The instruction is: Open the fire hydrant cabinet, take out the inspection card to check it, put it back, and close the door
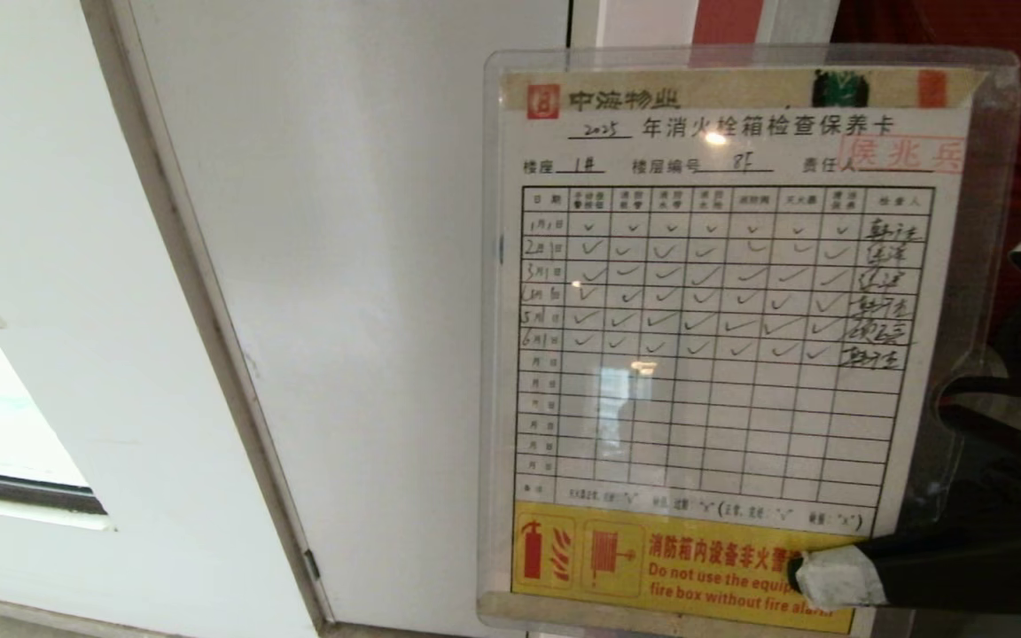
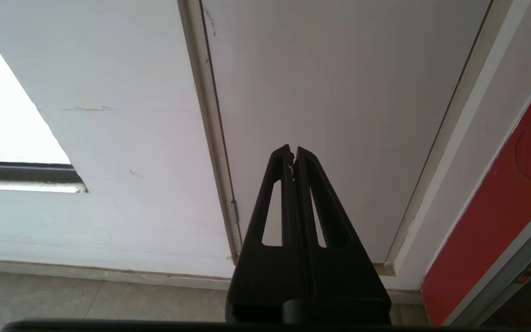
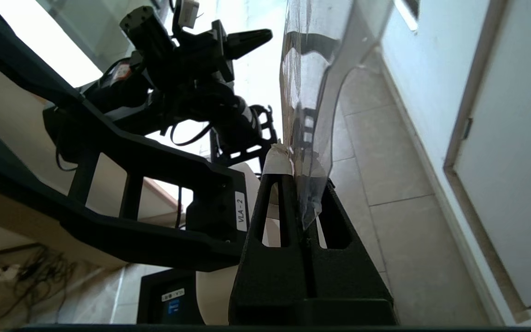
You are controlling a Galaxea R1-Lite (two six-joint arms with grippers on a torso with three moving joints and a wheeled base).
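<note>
The inspection card (image 1: 723,354), a printed sheet in a clear sleeve with a yellow strip at its lower end, fills the right half of the head view, held up facing the camera. My right gripper (image 1: 830,576) comes in from the right and is shut on the card's lower right corner. In the right wrist view the card (image 3: 311,115) stands edge-on between the fingers of that gripper (image 3: 295,161). My left gripper (image 2: 293,150) is shut and empty, pointing at a white panel door (image 2: 339,115). A red strip of the fire hydrant cabinet (image 2: 491,216) shows beside it. The door is in view.
Behind the card stand the white panel door (image 1: 360,310) and a white wall (image 1: 41,266) with a window sill (image 1: 23,492). Grey floor tiles (image 3: 399,207) run along the wall's foot. The robot's own left arm (image 3: 178,83) and base show in the right wrist view.
</note>
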